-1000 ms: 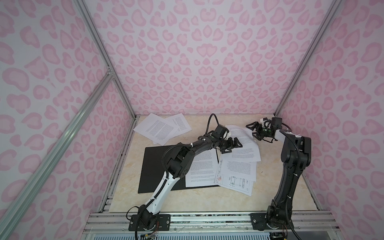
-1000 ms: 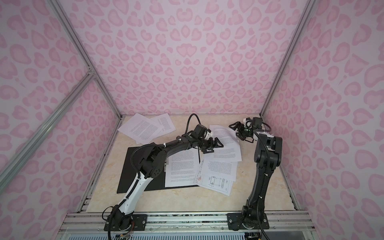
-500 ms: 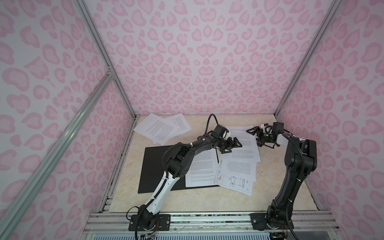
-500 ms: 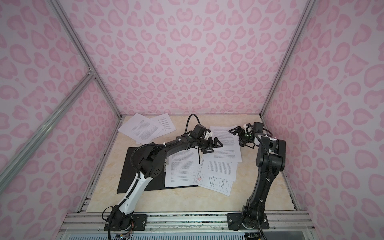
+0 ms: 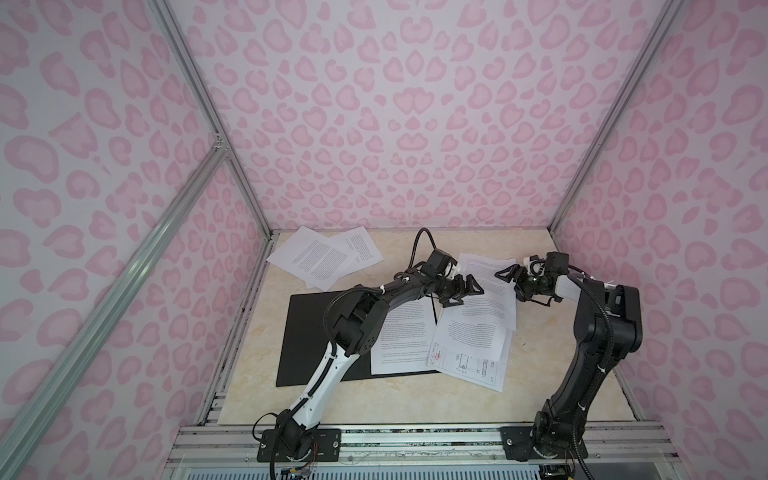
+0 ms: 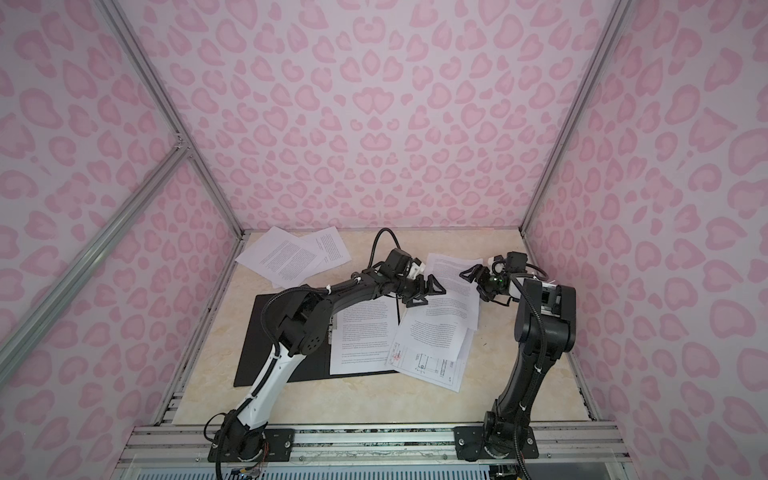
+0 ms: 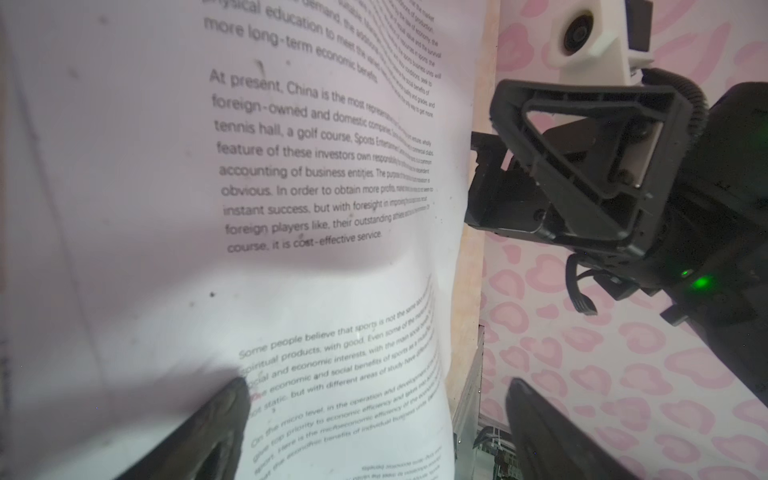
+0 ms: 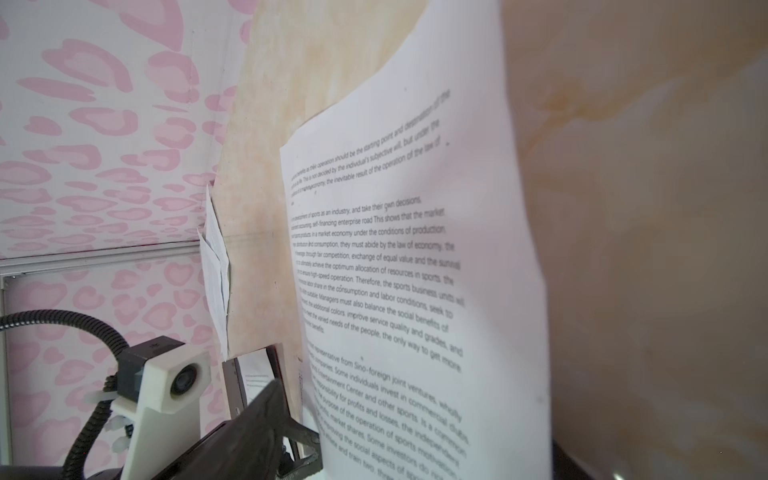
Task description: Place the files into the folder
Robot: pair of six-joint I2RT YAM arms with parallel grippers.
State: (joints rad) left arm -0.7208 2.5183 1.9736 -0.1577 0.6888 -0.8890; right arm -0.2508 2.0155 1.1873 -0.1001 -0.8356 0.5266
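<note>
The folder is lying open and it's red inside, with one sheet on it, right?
Not quite. The folder does lie open with one sheet on it, but its inside is black, not red. Both top views show the black panel flat on the table.

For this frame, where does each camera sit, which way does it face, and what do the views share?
Top views: high at the front, looking down at the open folder and both arms.
Left wrist: on the left arm, facing the text sheet and the right gripper.
Right wrist: facing the same text sheet and the left arm's camera.
Shared: that text sheet.
</note>
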